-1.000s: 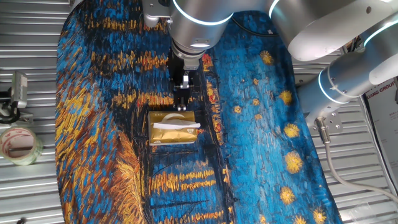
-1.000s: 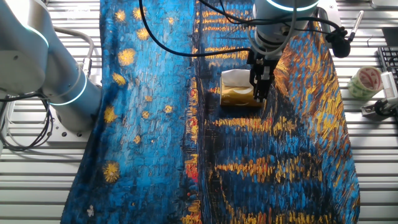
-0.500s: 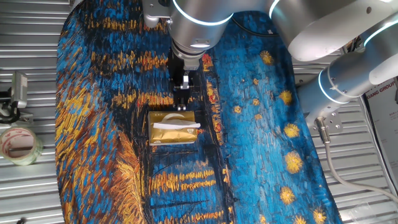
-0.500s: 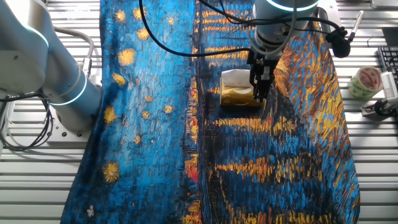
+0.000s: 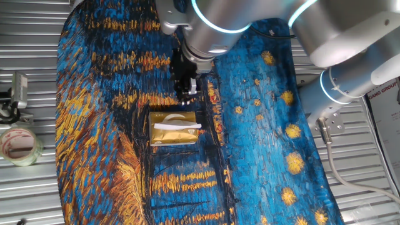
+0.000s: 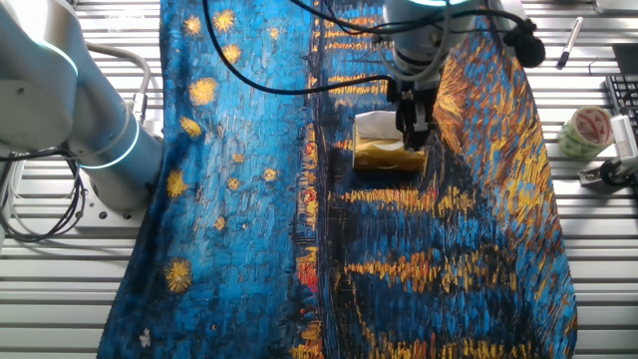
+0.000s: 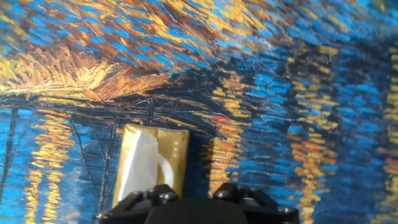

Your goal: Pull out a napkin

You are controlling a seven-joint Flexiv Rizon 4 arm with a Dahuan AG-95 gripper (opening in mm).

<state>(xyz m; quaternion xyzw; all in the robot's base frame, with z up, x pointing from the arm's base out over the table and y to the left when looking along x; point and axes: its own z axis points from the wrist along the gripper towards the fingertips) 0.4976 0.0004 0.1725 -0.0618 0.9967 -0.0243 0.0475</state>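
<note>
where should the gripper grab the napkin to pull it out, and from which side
Grip the white fold of the napkin that sticks up through the slot in the top of the gold tissue box. It is the only free part; the rest is inside. Come from straight above, jaws set across the thin ridge, then probably lift upward. The gripper now sits beside the box, not over it.

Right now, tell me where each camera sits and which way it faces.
One fixed view: high, looking down on the gold box and napkin; arm enters from the top right.
The other fixed view: opposite side; gripper over the box, arm base at left.
Hand view: on the hand, looking down; only the finger mounts show.
Both fixed views share the tape roll.
</note>
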